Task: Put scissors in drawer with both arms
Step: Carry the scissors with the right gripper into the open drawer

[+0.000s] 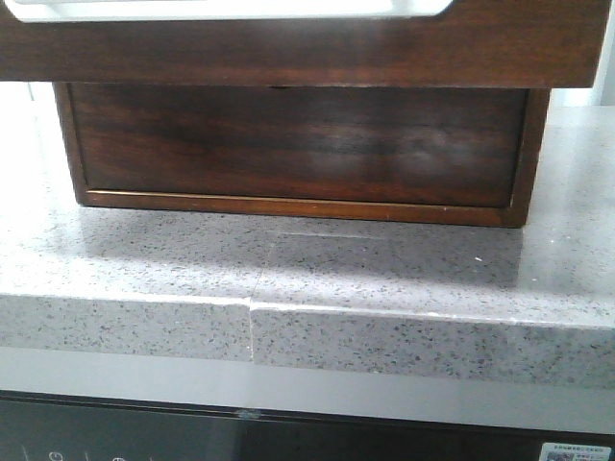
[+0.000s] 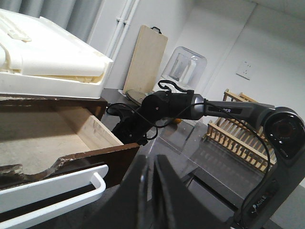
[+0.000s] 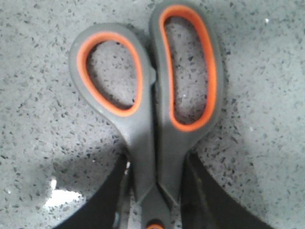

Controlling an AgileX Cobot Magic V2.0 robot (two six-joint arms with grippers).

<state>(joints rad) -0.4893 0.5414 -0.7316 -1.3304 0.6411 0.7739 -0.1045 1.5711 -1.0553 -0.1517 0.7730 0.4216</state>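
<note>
Scissors (image 3: 152, 119) lie on the speckled bench (image 3: 47, 143), the right end effector (image 3: 155, 200) pinching them below the handles; lift straight up before swinging toward the open drawer (image 2: 62, 138).

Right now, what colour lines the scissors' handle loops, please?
Orange, on dark grey handles; right wrist view.

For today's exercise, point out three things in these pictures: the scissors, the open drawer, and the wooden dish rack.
scissors (image 3: 155, 138): right wrist view, on the grey handle shanks below the orange-lined loops.
drawer (image 2: 33, 140): left wrist view, on its bare pale inner floor.
wooden dish rack (image 2: 238, 136): left wrist view, on the slatted frame.
</note>
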